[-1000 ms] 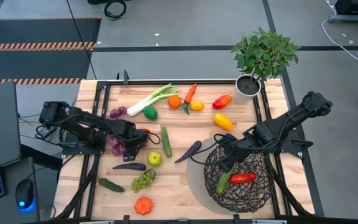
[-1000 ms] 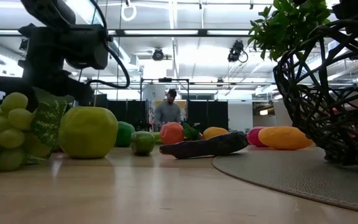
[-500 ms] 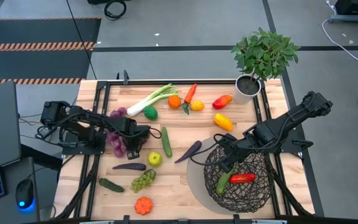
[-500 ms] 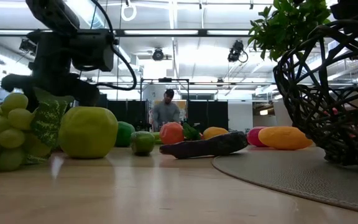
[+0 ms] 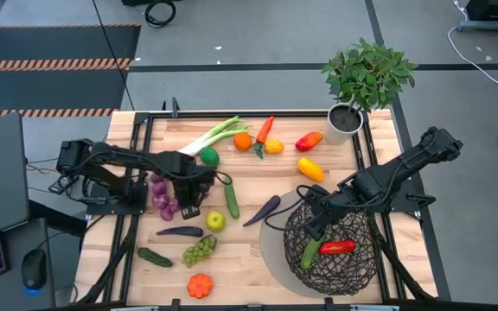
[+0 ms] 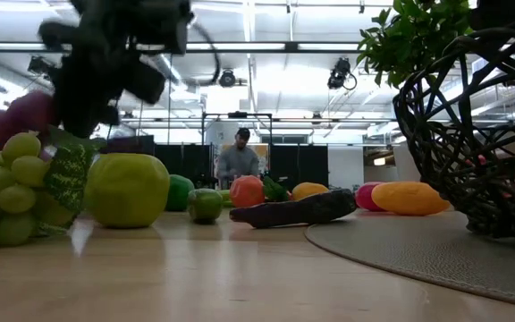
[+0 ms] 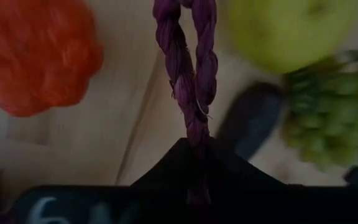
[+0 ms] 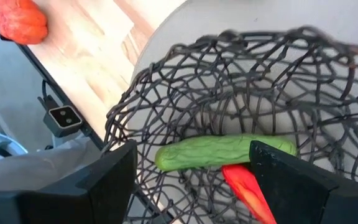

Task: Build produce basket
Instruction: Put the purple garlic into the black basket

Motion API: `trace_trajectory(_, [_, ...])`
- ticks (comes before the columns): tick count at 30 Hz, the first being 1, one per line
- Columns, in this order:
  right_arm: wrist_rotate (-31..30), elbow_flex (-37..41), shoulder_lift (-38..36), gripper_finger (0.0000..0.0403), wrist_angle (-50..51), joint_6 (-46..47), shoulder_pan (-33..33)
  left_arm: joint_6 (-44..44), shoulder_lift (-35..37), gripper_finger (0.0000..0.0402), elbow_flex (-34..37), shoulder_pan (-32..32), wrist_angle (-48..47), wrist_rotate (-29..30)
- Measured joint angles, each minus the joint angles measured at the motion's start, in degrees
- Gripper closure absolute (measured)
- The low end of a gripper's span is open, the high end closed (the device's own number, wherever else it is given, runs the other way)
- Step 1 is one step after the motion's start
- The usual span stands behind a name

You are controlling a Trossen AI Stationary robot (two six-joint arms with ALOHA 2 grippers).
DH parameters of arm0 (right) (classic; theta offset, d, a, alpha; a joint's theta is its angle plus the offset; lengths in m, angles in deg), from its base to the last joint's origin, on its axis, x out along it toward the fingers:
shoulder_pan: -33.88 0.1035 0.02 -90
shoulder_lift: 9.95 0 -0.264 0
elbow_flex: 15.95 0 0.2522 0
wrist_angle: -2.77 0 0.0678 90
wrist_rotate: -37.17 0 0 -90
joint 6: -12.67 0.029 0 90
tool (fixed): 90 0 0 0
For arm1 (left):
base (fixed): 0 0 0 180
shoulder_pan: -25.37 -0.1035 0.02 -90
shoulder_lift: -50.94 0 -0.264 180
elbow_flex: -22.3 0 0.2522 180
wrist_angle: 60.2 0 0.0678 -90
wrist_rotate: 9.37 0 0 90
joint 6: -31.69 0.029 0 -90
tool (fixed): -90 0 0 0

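Since a second ago the left gripper [image 5: 190, 192] has shifted toward the table's middle and risen, carrying the purple onions [image 5: 161, 195] with it; in the low view the arm now blurs high above the green apple [image 6: 126, 189]. Its wrist view shows the fingers pinched shut on the onions' twisted purple stem [image 7: 191, 74], the bunch hanging below, with the small pumpkin [image 7: 33, 56] and green grapes [image 7: 319, 118] on the wood beneath. The step in hand looks like the carry of the purple bunch toward the basket [image 5: 334, 248], which sits on a round mat at the near right part of the table and already holds a cucumber [image 8: 222, 151] and a red pepper [image 8: 248, 190]. The right gripper [image 5: 309, 226] hangs over the basket's rim with its fingers spread wide and nothing between them. Most produce is not yet collected: the leek [image 5: 210, 136], orange [image 5: 243, 141] and carrot [image 5: 265, 130] lie at the far side, well apart from the basket. Next, the left arm probably needs to cross over the long cucumber [image 5: 231, 197] and eggplant [image 5: 262, 209], high enough that the dangling bunch clears them and the rim, while the right arm makes room.
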Motion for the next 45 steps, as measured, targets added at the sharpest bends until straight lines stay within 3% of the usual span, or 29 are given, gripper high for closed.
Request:
trace_trajectory(6, [-0.88, -0.01, 0.00, 0.0090, -0.02, -1.08, 0.00, 0.32, 0.00, 0.0369, -12.76, -0.06, -7.66, 0.87])
trace_trajectory(13, [-0.89, 0.00, 0.00, 0.0090, -0.04, -3.54, 0.01, 0.31, 0.02, 0.0358, -27.10, -0.16, -16.19, 6.05])
trace_trajectory(18, [-2.39, 0.00, 0.00, 0.0090, -0.03, -5.15, -0.04, -0.32, 0.02, 0.0363, -37.77, -0.95, -16.52, 8.07])
trace_trajectory(26, [-2.31, 0.00, -4.57, 0.0090, 11.01, -4.26, 0.01, -1.39, 0.08, 0.0359, -51.77, -1.01, 2.07, 8.36])
trace_trajectory(33, [-10.29, 0.00, -14.55, 0.0090, 8.61, -1.49, 0.22, -2.15, 0.07, 0.0362, -53.81, -1.01, 22.95, 8.34])
trace_trajectory(40, [-18.20, 0.00, -20.71, 0.0090, -1.39, -16.74, 0.23, -6.57, -3.00, 0.0359, -53.81, -0.98, 31.55, 5.83])
trace_trajectory(45, [-18.97, -0.01, -22.13, 0.0090, -3.98, -23.36, -0.37, -8.14, -7.57, 0.0359, -53.81, 0.81, 38.11, 4.95])
